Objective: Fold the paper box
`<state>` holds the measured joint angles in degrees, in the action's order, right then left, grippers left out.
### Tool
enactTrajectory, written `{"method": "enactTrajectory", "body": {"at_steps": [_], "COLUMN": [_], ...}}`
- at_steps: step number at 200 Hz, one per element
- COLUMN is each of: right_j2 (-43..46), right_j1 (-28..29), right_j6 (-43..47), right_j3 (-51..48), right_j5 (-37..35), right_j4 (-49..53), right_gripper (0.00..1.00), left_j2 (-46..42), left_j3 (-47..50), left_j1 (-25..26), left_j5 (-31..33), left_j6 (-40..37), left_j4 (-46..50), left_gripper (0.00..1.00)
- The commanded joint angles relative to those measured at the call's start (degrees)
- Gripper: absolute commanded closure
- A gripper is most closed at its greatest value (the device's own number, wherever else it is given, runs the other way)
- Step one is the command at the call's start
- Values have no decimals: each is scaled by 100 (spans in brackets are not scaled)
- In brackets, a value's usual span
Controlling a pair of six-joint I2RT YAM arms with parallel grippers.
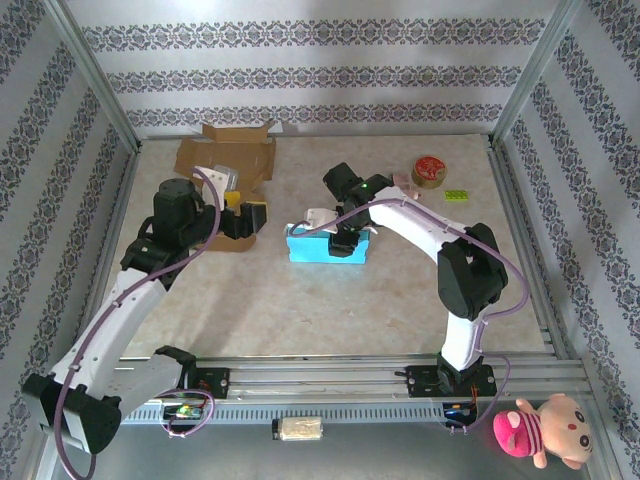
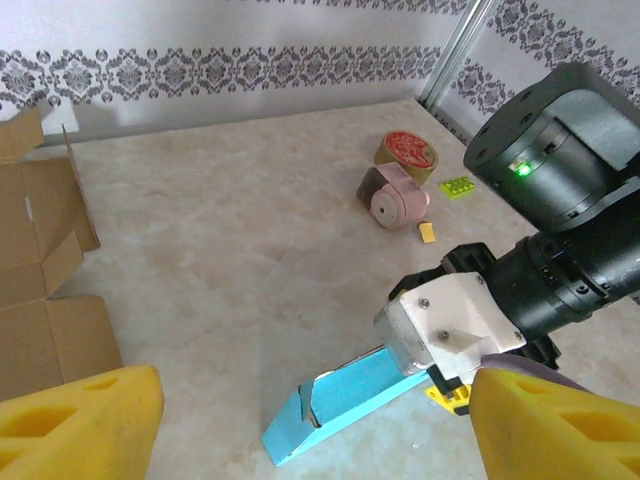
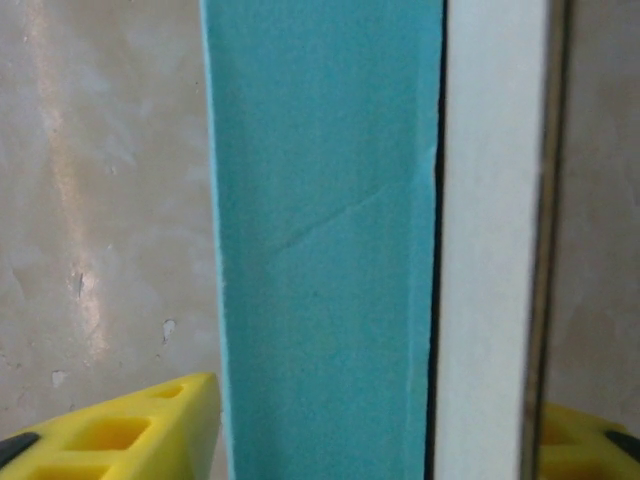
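over to the table point(image 1: 300, 320), where the blue paper box point(image 1: 310, 250) lies near the middle, lengthwise across the view from above. the right gripper point(image 1: 350, 240) is down on top of its right end, pointing at the tabletop. from the right wrist camera, its yellow fingers point(image 3: 120, 435) stand one on each side of the box, with a broad blue panel on the left and a white strip running along the right. each finger sits right at the box's edge, and whether they squeeze it or merely flank it, i can't tell.

the left gripper point(image 1: 250, 215) hangs just left of the box, not touching it, jaws spread wide with nothing between them. from the left wrist camera its yellow pads point(image 2: 80, 420) fill the bottom corners. past them the box shows as a flat blue wedge with one end open, tucked under the right arm point(image 2: 560, 200).

at the far left edge of the table a brown cardboard carton point(image 1: 228, 155) lies opened out. at the far right there's a tape roll point(image 1: 430, 170) with a red top, a green toy brick point(image 1: 456, 195) just beside it, a pink roll point(image 2: 395, 197) nearby and a small yellow bit point(image 2: 427, 232) next to that. a pink plush toy point(image 1: 545, 430) sits at the near right corner, beyond the rail.
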<state>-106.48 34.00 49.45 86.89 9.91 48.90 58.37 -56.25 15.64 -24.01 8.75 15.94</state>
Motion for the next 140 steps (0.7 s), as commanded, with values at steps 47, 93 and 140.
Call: {"method": "enactTrajectory", "body": {"at_steps": [47,93,140], "right_j2": [708,1300,2534], "right_j1": [-77,-616,-1572], "right_j6": [-918,-3539,-6137], "right_j3": [5,-111,-1572], "right_j5": [170,701,1401], "right_j4": [-470,-703,-995], "right_gripper": [32,35,44], "left_j2": [292,658,1178], "left_j3": [-158,-508,-838], "left_j1": [-22,-9,134], "left_j5": [11,-339,-650], "left_j6": [-221,-114,-79], "left_j4": [320,907,1438], "left_gripper": [19,21,26]}}
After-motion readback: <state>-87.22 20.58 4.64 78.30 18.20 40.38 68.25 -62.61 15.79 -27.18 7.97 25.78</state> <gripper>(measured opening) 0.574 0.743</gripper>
